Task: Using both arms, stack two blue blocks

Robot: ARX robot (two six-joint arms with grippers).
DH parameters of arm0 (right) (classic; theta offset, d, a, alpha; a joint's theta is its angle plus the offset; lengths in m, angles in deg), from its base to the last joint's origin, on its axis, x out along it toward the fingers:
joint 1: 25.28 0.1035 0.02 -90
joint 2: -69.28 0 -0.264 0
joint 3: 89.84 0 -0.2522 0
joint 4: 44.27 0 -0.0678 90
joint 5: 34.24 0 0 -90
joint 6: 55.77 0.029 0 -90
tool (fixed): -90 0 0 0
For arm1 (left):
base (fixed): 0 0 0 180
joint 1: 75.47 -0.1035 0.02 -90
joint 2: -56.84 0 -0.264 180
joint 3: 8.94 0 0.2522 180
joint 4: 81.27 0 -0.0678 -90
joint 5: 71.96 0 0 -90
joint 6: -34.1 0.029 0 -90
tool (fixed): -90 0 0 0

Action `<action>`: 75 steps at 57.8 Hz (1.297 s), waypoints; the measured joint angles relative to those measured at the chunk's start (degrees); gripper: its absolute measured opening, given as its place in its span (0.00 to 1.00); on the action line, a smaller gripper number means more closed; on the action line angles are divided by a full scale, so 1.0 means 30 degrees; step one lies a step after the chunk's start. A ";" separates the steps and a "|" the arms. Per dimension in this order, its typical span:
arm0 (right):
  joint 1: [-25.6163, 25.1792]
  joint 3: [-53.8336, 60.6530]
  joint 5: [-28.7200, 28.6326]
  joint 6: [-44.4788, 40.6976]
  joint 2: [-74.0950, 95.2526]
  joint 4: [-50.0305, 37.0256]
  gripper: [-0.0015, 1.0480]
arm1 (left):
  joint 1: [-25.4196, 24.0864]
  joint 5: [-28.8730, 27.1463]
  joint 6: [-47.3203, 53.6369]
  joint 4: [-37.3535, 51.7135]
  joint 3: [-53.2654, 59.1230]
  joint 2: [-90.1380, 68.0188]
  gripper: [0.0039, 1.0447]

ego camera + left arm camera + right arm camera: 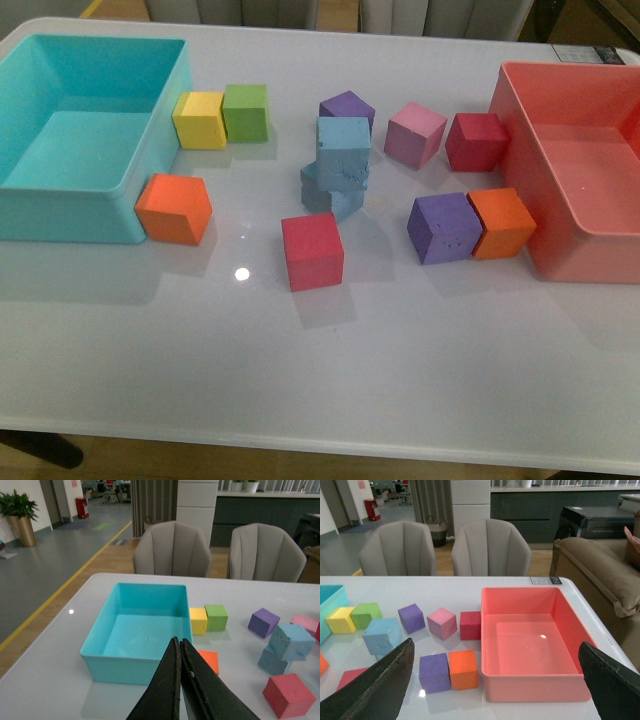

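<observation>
Two blue blocks stand stacked in the middle of the table: the upper blue block (343, 152) sits skewed on the lower blue block (330, 197). The left wrist view shows the same pair, upper block (291, 641) over lower block (273, 661). Only the upper block (382, 636) is clear in the right wrist view. Neither arm shows in the front view. My left gripper (179, 645) is shut with nothing in it, held above the table near the turquoise bin. My right gripper (495, 660) is wide open and empty, over the table by the pink bin.
A turquoise bin (95, 190) stands at the left and a pink bin (520, 150) at the right. Around the stack lie a red cube (312, 251), orange cubes (174, 209) (501, 222), purple cubes (444, 228) (347, 107), and yellow (200, 120), green (246, 112), pink (415, 134) and dark red (476, 141) cubes.
</observation>
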 joint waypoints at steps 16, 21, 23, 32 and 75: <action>0.0000 0.0000 0.0000 0.0000 -0.0007 0.0000 0.91 | 0.0000 0.0000 0.0000 -0.0080 0.0000 0.0189 0.01; 0.0000 0.0000 0.0000 0.0000 -0.0007 0.0000 0.91 | 0.0000 0.0000 0.0000 -0.0087 0.0000 0.0189 0.01; 0.0000 0.0000 0.0000 0.0000 -0.0007 0.0000 0.91 | 0.0000 0.0000 0.0000 -0.0087 0.0000 0.0189 0.01; 0.0000 0.0000 0.0000 0.0000 -0.0007 0.0000 0.91 | 0.0000 0.0000 -0.0007 -0.0087 0.0000 0.0189 0.18; 0.0000 0.0000 0.0000 0.0000 -0.0007 0.0000 0.91 | 0.0000 0.0000 0.0029 -0.0087 0.0000 0.0189 0.92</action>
